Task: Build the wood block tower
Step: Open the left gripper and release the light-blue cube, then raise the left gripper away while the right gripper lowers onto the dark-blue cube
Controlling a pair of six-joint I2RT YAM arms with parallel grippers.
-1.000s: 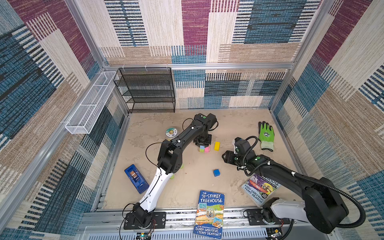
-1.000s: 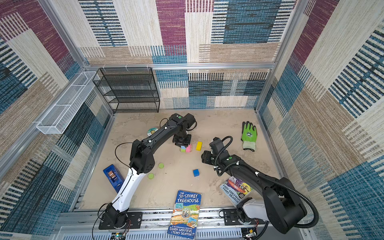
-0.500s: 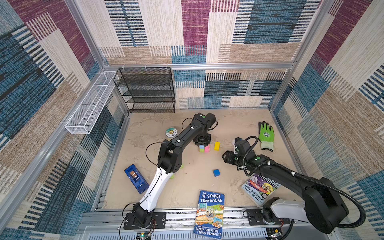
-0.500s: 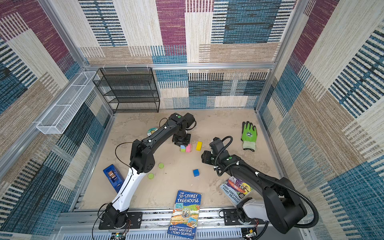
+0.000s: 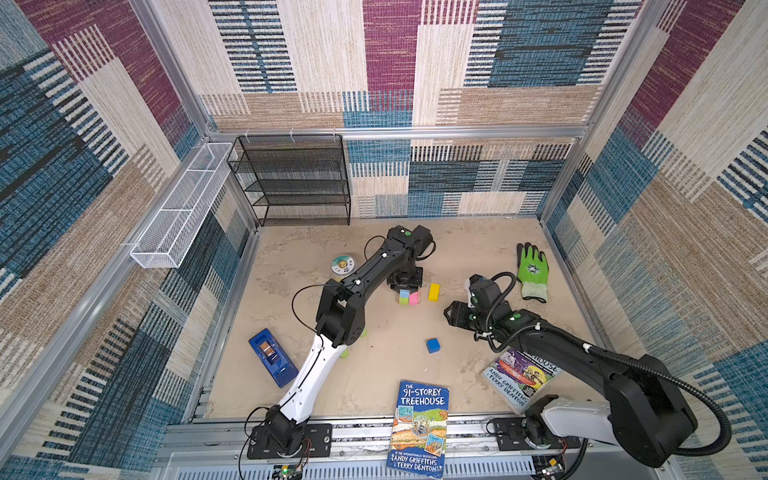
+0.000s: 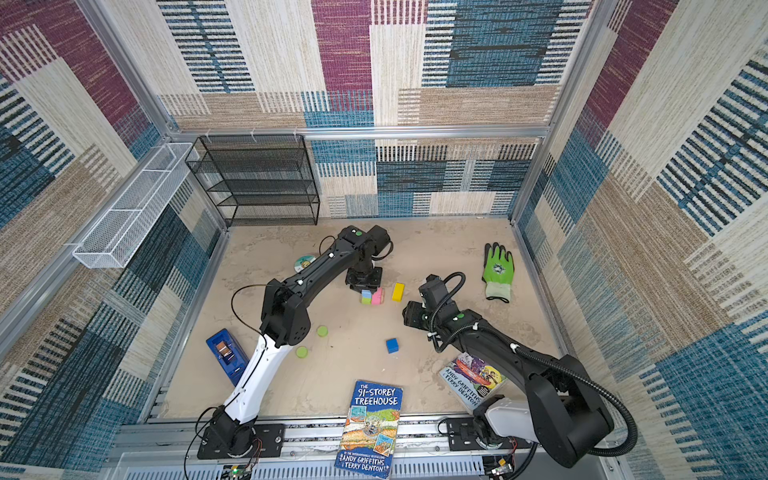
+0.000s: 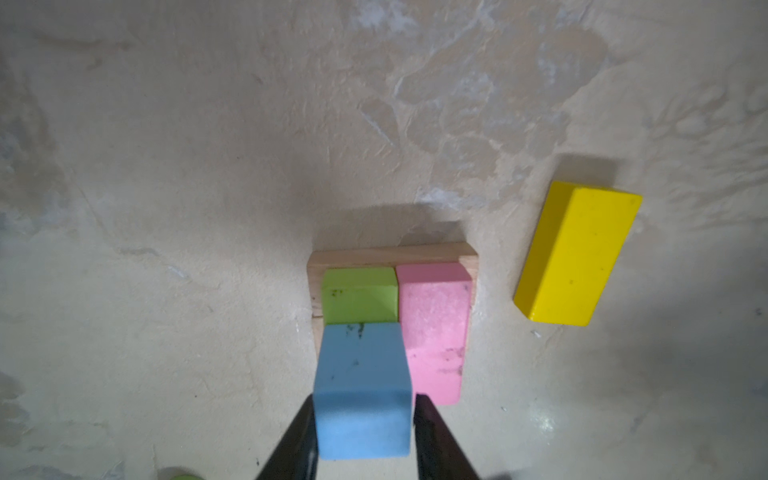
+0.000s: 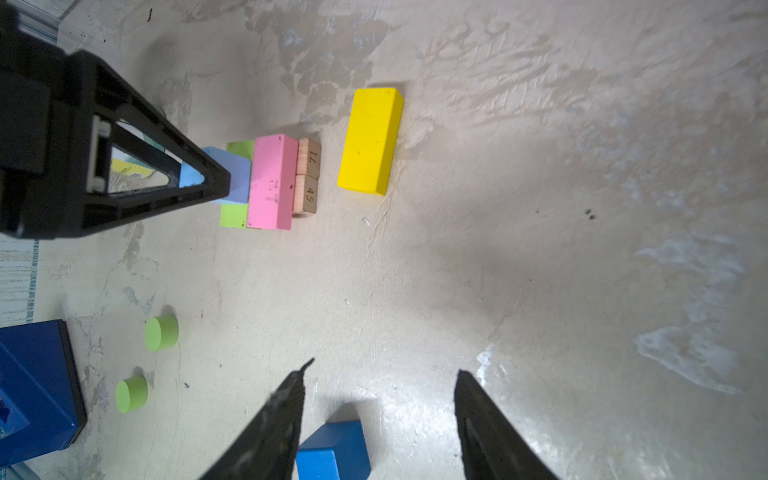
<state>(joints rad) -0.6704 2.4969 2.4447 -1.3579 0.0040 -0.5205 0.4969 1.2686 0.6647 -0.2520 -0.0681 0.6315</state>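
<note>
On the sandy table (image 5: 374, 374), the left gripper (image 7: 363, 401) is clamped on a light-blue cube (image 7: 361, 386), holding it over the tower (image 5: 409, 297) near the table's middle. The tower is a lime block (image 7: 359, 295) and a pink block (image 7: 434, 332) side by side on two tan bars (image 8: 307, 178). The right gripper (image 8: 384, 370) stands open and empty near the dark-blue cube (image 5: 432, 345), at the tower's 5 o'clock. The yellow block (image 5: 434, 291) lies at 3 o'clock, and two lime round pieces (image 6: 322, 331) at 8 o'clock.

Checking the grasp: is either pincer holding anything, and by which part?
The left pincer grips the light-blue cube by two opposite side faces. The right pincer is open, holding nothing.
</note>
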